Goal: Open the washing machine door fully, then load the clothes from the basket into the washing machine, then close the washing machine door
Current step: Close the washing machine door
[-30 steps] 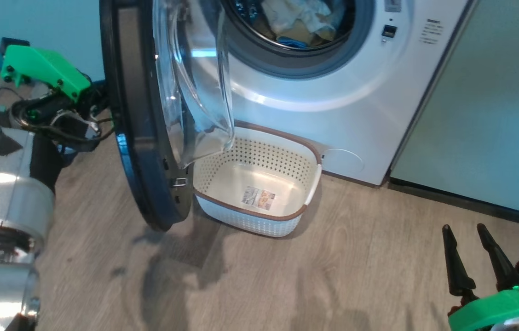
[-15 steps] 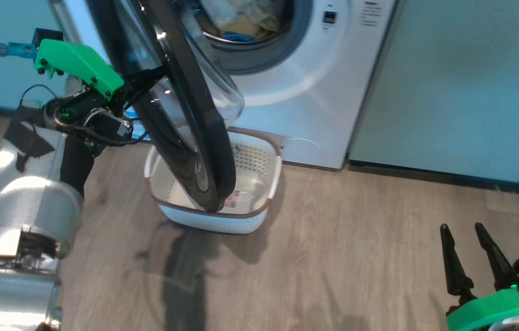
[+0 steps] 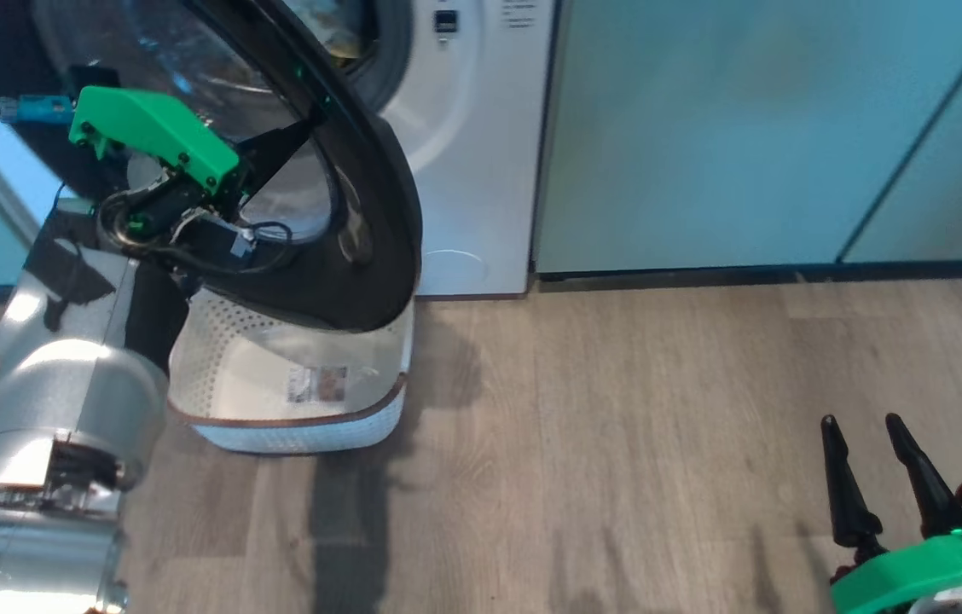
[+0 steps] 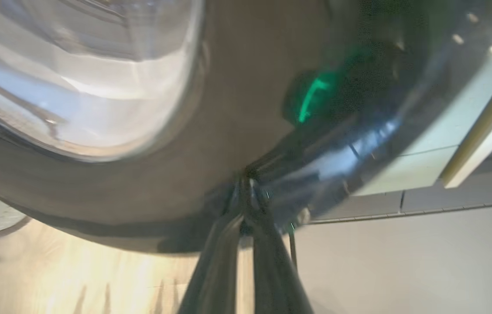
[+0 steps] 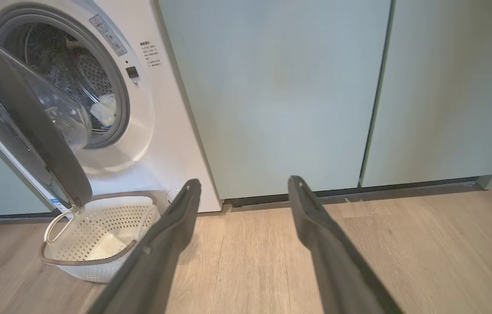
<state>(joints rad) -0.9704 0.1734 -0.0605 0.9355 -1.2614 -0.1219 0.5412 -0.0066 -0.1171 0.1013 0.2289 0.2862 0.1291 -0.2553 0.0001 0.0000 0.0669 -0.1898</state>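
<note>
Swung toward shut: a second ago we saw the washer door (image 3: 366, 230) edge-on and wide open; now its black outer face is toward us, partway over the drum mouth (image 5: 123, 102). Our head camera turned too, so the washer (image 3: 472, 170) sits further left in view.

Left fingers (image 3: 276, 149) together, tips pressed on the door's black rim. Right fingers (image 3: 842, 477) apart, empty, low at near right above the floor (image 3: 617, 426).

Basket (image 3: 276, 439) bare but for its label (image 3: 316, 384), on the floor before the washer, under the door's low edge. Clothes (image 5: 104, 109) lie inside the drum.

We judge loading done, closing in hand. Next: press the rim on until the door seats flush, minding any cloth hanging over the mouth.
</note>
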